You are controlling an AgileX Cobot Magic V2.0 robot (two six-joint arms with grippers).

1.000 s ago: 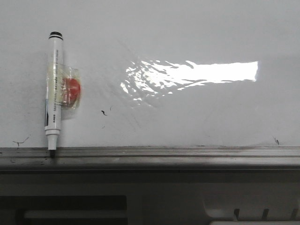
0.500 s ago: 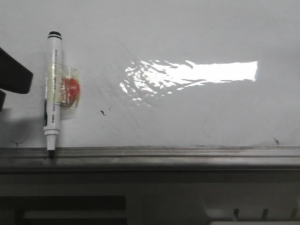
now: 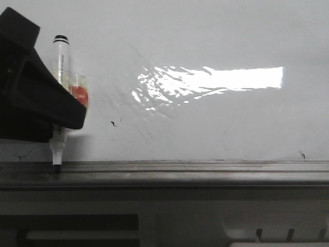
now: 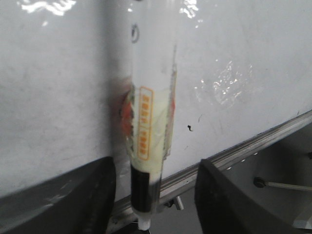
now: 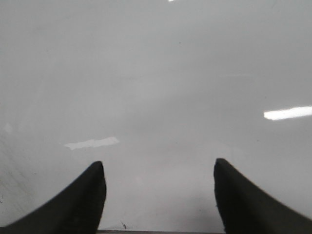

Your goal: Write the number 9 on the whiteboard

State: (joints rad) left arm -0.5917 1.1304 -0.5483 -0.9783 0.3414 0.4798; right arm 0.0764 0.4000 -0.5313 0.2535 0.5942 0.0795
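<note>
1 marker (image 3: 60, 67) on whiteboard (image 3: 216, 123); both grippers, left (image 4: 153, 195) & right (image 5: 158, 195), spread wide.

Front view: even, moderate light; a long bright glare band on the whiteboard (image 3: 216, 123), broken and rippled at its left end. The left pincer (image 3: 36, 87) reads as a near-black, detail-free mass, soft shadow beneath it. Area below the tray rail (image 3: 180, 172) dim. Left wrist view: marker (image 4: 148, 126) close and blurred, printing illegible; small glare patches on the board. Right wrist view: flat grey, low contrast, two small reflections; dark fingers (image 5: 73, 204) soft-edged
</note>
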